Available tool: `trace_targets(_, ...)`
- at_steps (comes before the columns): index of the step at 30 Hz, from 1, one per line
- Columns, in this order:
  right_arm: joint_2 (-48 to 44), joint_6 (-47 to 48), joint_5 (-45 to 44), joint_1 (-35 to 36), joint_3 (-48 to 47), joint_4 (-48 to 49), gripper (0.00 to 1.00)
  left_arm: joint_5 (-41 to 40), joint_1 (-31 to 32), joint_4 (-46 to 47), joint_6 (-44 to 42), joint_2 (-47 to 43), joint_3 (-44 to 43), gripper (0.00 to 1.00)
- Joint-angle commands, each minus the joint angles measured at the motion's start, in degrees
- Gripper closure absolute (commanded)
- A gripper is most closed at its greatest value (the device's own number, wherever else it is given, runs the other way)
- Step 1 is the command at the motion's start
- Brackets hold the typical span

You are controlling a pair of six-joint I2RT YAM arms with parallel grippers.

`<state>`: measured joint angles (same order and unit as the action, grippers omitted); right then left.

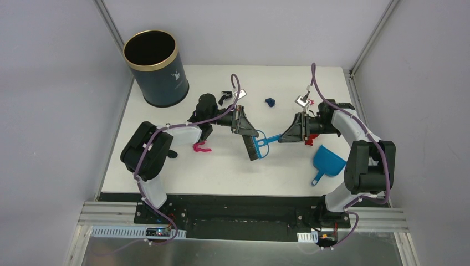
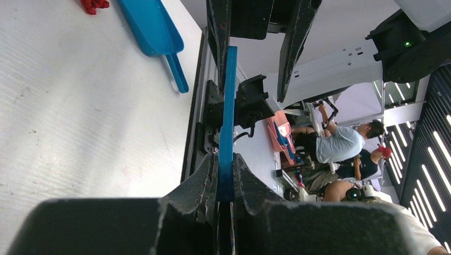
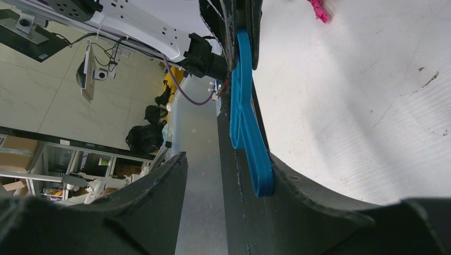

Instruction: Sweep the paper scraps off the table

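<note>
**Item:** blue plastic hand brush with black bristles [image 1: 256, 146]. Its head is clamped in the left gripper [image 1: 248, 128]. The right gripper [image 1: 282, 137] stands astride the handle end with jaws apart.

**Progress:** judged as no sweeping done yet.
- The small crumpled paper scraps [image 1: 200, 147] lie loose on the white table [image 1: 221, 177]: pink behind the left gripper, red beside the right.
- The blue plastic dustpan [image 1: 331, 160] lies unused.

**Views:** all the views show the clamp, and only the top view shows every scrap.

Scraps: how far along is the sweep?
Done: nothing. The pink scrap, blue scrap and red scrap lie loose on the table. In hand: the left gripper is shut on the brush head, and the right gripper stands open around the handle end. The dustpan lies unheld. Left: all the sweeping.
</note>
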<state>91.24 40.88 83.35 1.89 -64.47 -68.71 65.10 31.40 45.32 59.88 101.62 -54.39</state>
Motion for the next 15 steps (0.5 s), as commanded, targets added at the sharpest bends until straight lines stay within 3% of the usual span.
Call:
trace_targets(1, -2.00, -1.64, 3.60, -0.57, -0.20, 3.43, 0.45, 0.53, -0.44, 4.35, 1.12, -0.24, 0.08, 1.00)
trace_targets(15, -1.48, -15.93, 1.39, -0.49, 1.90, 16.14, 0.54, 0.12, -0.37, 4.25, 1.27, 0.65, 0.25, 1.00)
